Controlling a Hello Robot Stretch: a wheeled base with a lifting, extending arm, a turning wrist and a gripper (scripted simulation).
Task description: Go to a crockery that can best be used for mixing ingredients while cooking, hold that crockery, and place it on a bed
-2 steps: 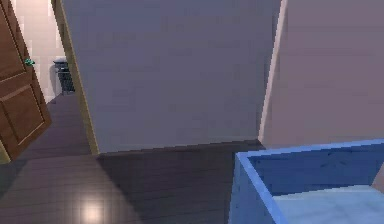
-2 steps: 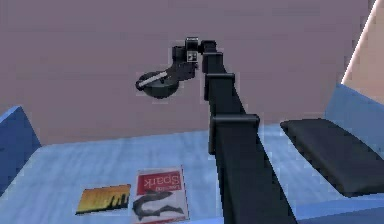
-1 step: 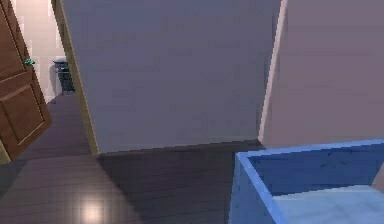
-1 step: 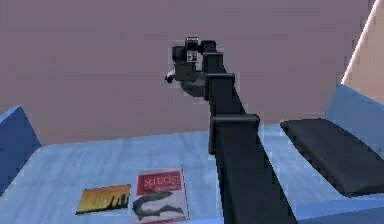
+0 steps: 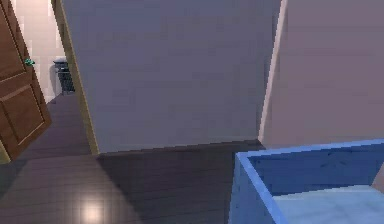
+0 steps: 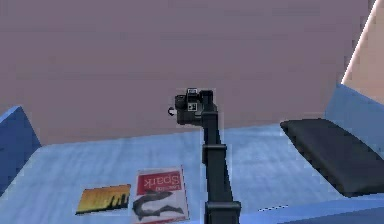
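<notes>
My arm (image 6: 215, 165) rises from the bottom of the arm side view over a bed (image 6: 100, 160) with a pale blue sheet and a blue frame. The gripper (image 6: 183, 105) is a dark lump at the arm's far end, seen against the mauve wall above the bed's far edge. I cannot make out its fingers, so I cannot tell whether it holds anything. A corner of the blue bed frame (image 5: 300, 170) also stands at the forward view's lower right.
On the sheet lie a red and white magazine (image 6: 160, 192) and a yellow and black book (image 6: 103, 199). A dark pillow (image 6: 335, 152) rests at the right. Ahead are a grey wall (image 5: 170, 70), a brown door (image 5: 20, 90) at the left, a dark bin (image 5: 63, 75) beyond, and dark floor (image 5: 150, 190).
</notes>
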